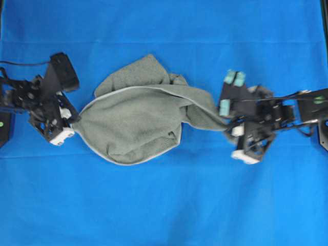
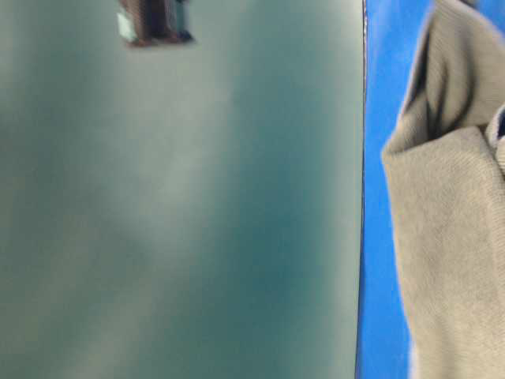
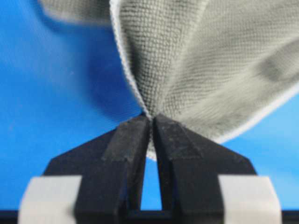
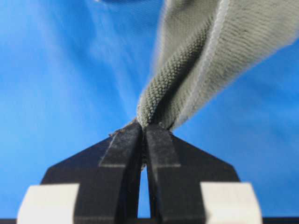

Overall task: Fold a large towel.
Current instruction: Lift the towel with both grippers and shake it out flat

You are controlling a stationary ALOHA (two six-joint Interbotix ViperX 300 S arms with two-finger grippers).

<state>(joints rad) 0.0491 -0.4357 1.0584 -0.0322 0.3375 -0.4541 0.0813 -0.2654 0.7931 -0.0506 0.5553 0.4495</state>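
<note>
The grey-green towel (image 1: 138,120) lies bunched in the middle of the blue cloth, stretched between both arms. My left gripper (image 1: 76,119) is shut on its left corner; in the left wrist view the towel (image 3: 210,65) fans out from the pinched fingertips of that gripper (image 3: 151,119), pale hem showing. My right gripper (image 1: 228,125) is shut on the towel's right end, which narrows to a twisted strip. In the right wrist view the towel (image 4: 201,51) rises from the closed tips of that gripper (image 4: 144,126). The table-level view shows the towel (image 2: 450,237) hanging at the right.
The blue backdrop (image 1: 164,205) covers the whole work surface around the towel. In the table-level view a blurred grey-green surface (image 2: 181,205) fills the left and middle, with a dark arm part (image 2: 154,22) at the top.
</note>
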